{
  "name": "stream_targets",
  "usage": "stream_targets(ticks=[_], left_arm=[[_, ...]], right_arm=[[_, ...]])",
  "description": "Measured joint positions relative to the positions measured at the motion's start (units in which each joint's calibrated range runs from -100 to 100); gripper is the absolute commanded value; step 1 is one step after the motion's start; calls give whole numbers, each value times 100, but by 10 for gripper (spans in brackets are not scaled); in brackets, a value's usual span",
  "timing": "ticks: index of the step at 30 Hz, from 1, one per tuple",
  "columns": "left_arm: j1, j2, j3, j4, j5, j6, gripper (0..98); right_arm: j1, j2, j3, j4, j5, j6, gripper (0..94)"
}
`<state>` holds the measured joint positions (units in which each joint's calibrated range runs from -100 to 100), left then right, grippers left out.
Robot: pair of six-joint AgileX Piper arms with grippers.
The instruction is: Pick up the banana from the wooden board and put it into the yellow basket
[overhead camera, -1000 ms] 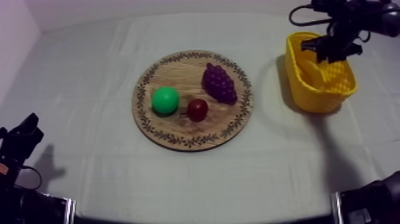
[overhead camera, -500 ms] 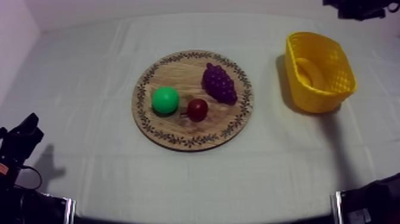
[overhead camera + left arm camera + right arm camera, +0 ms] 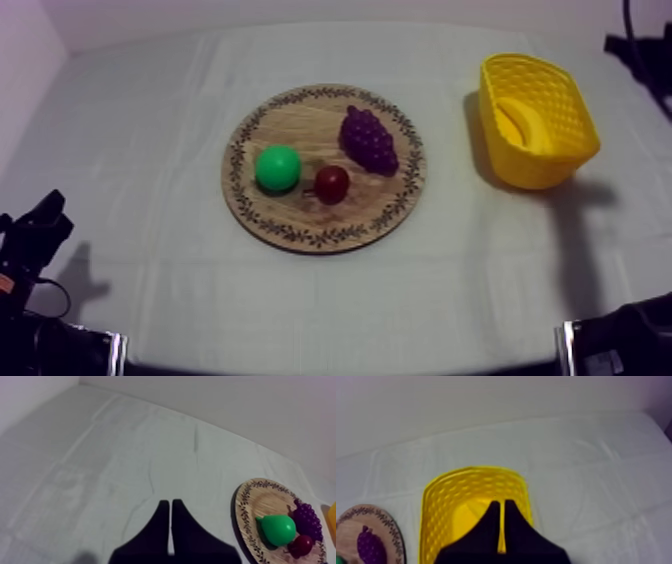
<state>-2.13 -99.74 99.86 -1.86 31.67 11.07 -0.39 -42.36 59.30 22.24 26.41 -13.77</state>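
The banana (image 3: 522, 122) lies inside the yellow basket (image 3: 545, 166) at the table's right side. The round wooden board (image 3: 300, 225) in the middle carries a green pear (image 3: 277, 168), a small red fruit (image 3: 331, 184) and purple grapes (image 3: 368, 139). My right arm (image 3: 642, 52) is at the far right edge, beyond the basket. In the right wrist view my right gripper (image 3: 502, 504) is shut on nothing, hanging above the basket (image 3: 430, 507). My left gripper (image 3: 170, 504) is shut and empty over bare cloth, left of the board (image 3: 246, 512); it rests low at the left (image 3: 42, 222).
The left wrist view takes in the pear (image 3: 277, 528), grapes (image 3: 306, 518) and red fruit (image 3: 301, 545) on the board. Grapes (image 3: 370, 546) also appear beside the basket in the right wrist view. Open cloth surrounds the board on every side.
My right arm has pulled up and away from the basket toward the far right edge, leaving the banana lying in it. The left arm and the fruit on the board are still.
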Motion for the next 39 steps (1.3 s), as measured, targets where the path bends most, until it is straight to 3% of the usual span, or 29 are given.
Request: stream_targets(ticks=[5,8,10,13,19,23,29,39], left_arm=[[0,0,0,0,0,0,1],[0,0,0,0,0,0,1],[0,0,0,0,0,0,1],[0,0,0,0,0,0,1],[0,0,0,0,0,0,1],[0,0,0,0,8,0,1],[0,0,0,0,1,0,1],[0,0,0,0,1,3,1]], right_arm=[[26,-1283,1646,99,-419,-308,6],[31,-1969,2572,-22,-698,-304,6],[27,-2380,3050,-257,-670,-219,6],[27,-3028,3626,-848,-634,63,6],[48,-4274,4031,-1913,25,1061,6],[104,-4939,4031,-2310,603,1620,6],[104,-5323,4031,-2366,994,1954,6],[102,-5328,4031,-2371,1087,2472,6]])
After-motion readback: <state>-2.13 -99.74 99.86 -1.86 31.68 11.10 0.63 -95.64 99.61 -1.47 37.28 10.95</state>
